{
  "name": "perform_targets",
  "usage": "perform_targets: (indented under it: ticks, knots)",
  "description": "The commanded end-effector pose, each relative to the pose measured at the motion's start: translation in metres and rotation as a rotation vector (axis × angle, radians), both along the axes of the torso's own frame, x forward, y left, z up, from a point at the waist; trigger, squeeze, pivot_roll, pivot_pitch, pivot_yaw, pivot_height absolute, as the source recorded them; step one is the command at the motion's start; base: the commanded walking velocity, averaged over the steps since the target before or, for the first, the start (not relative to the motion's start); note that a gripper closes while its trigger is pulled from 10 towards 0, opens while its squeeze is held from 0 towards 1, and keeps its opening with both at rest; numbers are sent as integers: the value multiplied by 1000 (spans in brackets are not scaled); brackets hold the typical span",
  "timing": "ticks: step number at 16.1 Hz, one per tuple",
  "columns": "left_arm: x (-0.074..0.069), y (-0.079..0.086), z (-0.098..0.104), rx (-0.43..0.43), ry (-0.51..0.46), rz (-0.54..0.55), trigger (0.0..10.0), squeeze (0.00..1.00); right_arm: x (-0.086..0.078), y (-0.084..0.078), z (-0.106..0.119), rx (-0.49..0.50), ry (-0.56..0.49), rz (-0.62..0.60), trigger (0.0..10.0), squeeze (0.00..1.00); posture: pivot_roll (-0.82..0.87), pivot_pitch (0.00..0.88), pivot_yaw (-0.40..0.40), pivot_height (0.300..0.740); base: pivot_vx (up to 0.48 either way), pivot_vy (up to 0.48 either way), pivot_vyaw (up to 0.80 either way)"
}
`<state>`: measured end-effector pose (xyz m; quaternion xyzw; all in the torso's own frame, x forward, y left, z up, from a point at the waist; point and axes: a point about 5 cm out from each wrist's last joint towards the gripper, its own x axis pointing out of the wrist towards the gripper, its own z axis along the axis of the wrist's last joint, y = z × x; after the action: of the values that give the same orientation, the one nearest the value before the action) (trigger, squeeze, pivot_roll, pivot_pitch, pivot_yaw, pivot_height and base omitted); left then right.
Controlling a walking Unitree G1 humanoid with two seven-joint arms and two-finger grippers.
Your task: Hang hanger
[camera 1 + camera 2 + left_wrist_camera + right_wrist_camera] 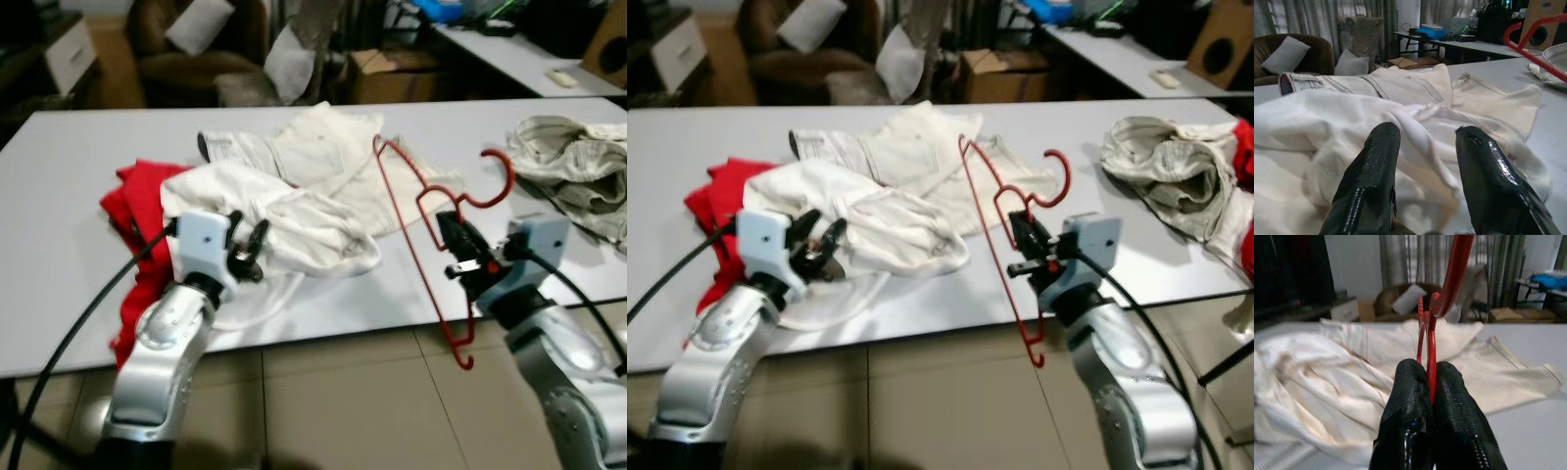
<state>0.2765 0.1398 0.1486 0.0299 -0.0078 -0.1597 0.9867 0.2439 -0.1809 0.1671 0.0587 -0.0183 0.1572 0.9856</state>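
Observation:
A red wire hanger point(421, 211) stands tilted over the white table point(69, 294), its hook point(498, 176) up and one corner hanging past the front edge. My right gripper point(458, 248) is shut on the hanger's wire near the neck; the right wrist view shows the red wire point(1430, 364) pinched between both fingers. My left gripper point(250, 247) is open at the near edge of a white garment point(284, 220), with the cloth point(1425, 142) lying between and beyond its fingertips. Cream trousers point(304, 147) lie behind that garment.
A red garment point(137, 211) lies at the table's left front, partly under the white one. A crumpled beige garment point(573, 162) sits at the right. Tiled floor point(343, 411) lies below the table edge. A sofa with cushions point(196, 39) and another table point(509, 49) stand behind.

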Motion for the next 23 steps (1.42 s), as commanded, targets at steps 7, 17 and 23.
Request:
perform_targets:
  ticks: [7, 17, 23]
  knots:
    - [-1, -3, -11, -12, 58, 9, 10000, 43, -12, -3, -11, 50, 77, -79, 10000, 0, -167, 27, -12, 740, 0, 69, 114]
    - [-1, -7, -15, -4, 40, 15, 10000, 35, -16, 10, -6, 118, 95, -49, 10000, 0, -228, 24, -21, 740, 0, -252, 0]
    - [-8, -7, -19, -26, 42, 36, 10000, 0, -11, -7, -8, 1, 33, -176, 10000, 0, -183, 6, -49, 740, 0, -240, 0]
